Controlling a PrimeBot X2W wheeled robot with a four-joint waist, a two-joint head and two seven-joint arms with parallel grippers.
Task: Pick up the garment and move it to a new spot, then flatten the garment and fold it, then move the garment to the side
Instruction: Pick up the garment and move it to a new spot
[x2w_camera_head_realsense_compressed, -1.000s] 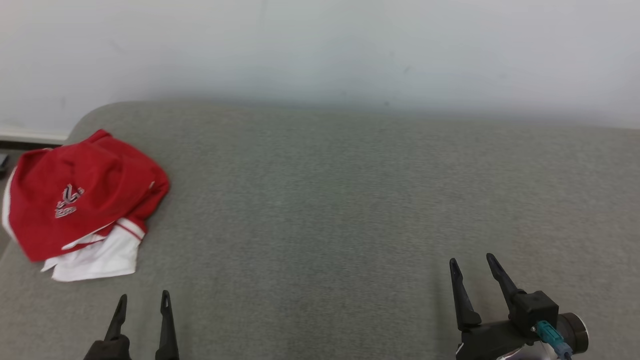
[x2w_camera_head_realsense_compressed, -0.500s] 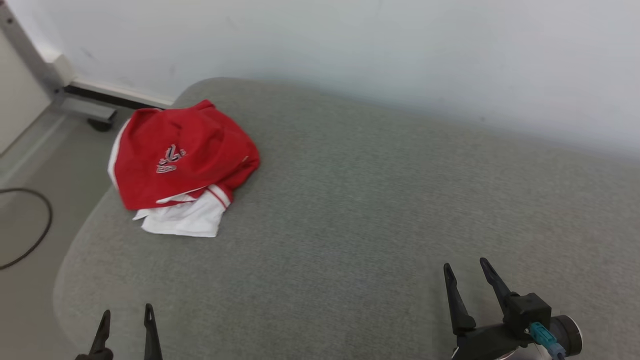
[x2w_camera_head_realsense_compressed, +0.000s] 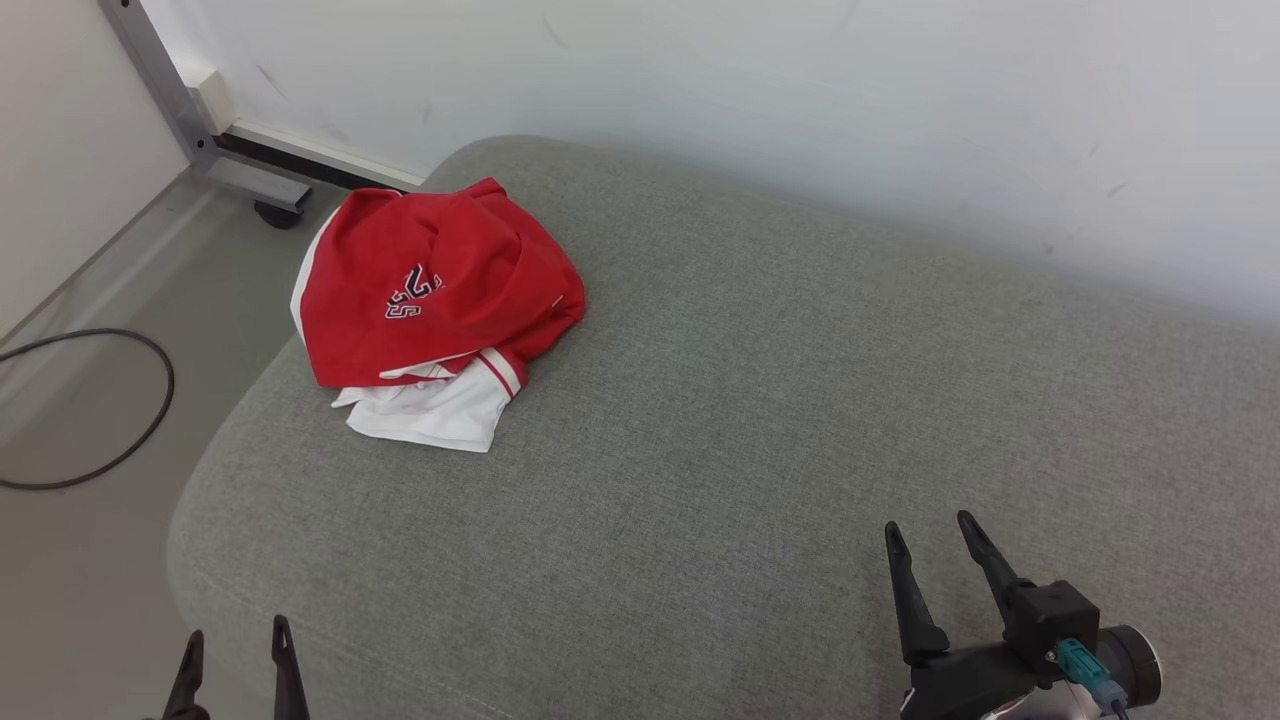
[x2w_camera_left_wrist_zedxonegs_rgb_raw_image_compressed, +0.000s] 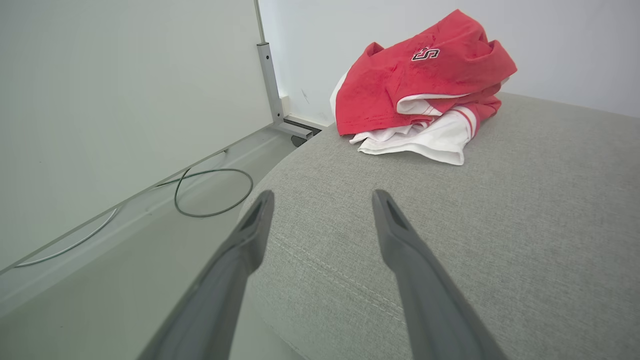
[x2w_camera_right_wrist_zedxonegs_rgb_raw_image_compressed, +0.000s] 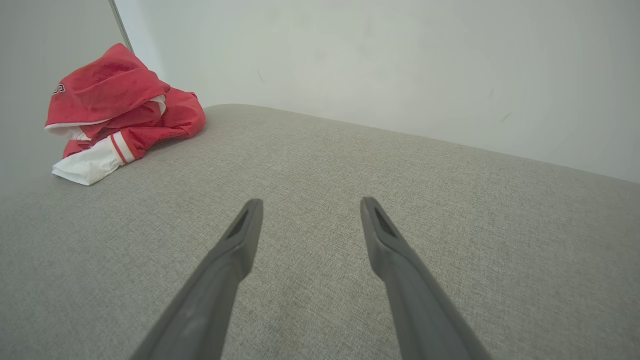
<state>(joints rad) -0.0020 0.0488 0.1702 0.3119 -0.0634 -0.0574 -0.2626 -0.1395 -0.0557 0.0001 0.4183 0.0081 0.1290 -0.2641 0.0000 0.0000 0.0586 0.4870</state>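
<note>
one crumpled red-and-white fabric garment (x2w_camera_head_realsense_compressed: 440, 300) at ten o'clock on one grey upholstered cushion (x2w_camera_head_realsense_compressed: 750, 450); left gripper (x2w_camera_head_realsense_compressed: 237, 630) and right gripper (x2w_camera_head_realsense_compressed: 928, 523) both spread wide, empty, touching nothing.

Head view swung left, floor (x2w_camera_head_realsense_compressed: 85, 560) now visible

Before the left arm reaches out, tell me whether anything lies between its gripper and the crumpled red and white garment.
Nothing visible does. The left gripper, open, points toward the crumpled red and white garment, and between them lies only bare grey fabric cushion. The black cable lies on the floor, off to the side.
</note>
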